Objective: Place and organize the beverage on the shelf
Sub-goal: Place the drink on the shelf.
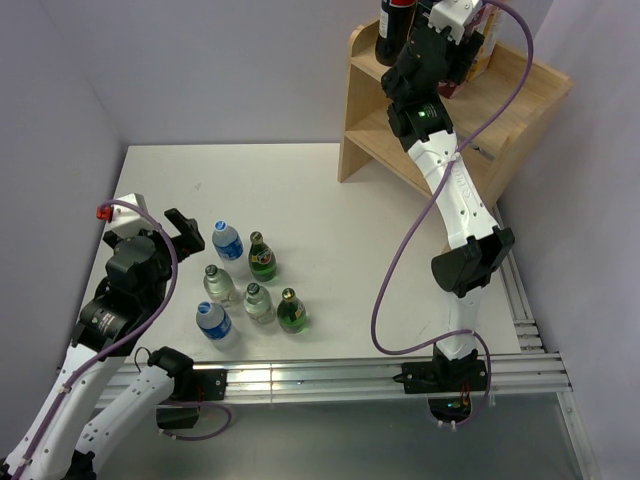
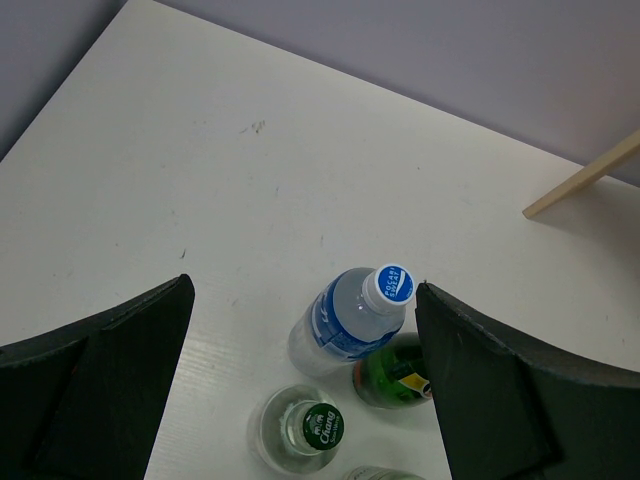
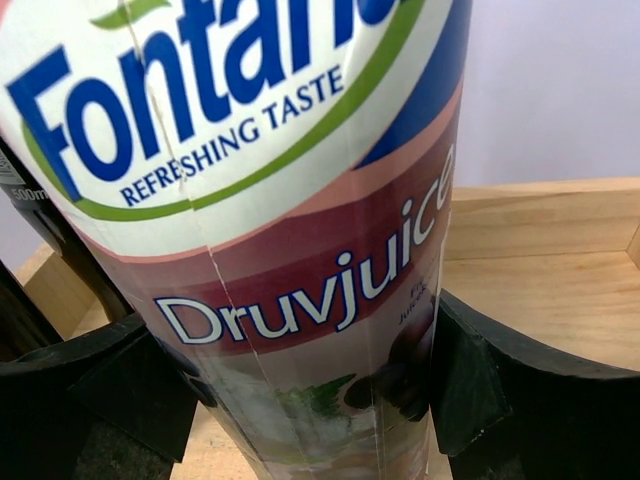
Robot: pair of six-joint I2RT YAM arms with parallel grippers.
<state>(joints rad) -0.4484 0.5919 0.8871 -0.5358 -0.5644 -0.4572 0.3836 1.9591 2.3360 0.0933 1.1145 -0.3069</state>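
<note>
The right gripper (image 3: 300, 375) brackets the juice carton (image 3: 290, 230) on the top tier of the shelf (image 1: 520, 92), with a finger close against each side. Whether the fingers press it cannot be told. A dark cola bottle (image 1: 392, 30) stands just beside the carton, and bare wood runs from it to the shelf's far edge. The left gripper (image 2: 302, 300) hangs wide open above six bottles (image 1: 258, 300) clustered on the table (image 1: 340, 240). Open tabletop lies between them and the shelf.

White matte tabletop (image 1: 330, 200) centre frame, few faint scuffs; plain pale lavender walls (image 1: 200, 60) along top, left and right edges; aluminium rails (image 1: 320, 378) at near table edge; grey floor (image 1: 400, 450) bottom strip; even, soft light
</note>
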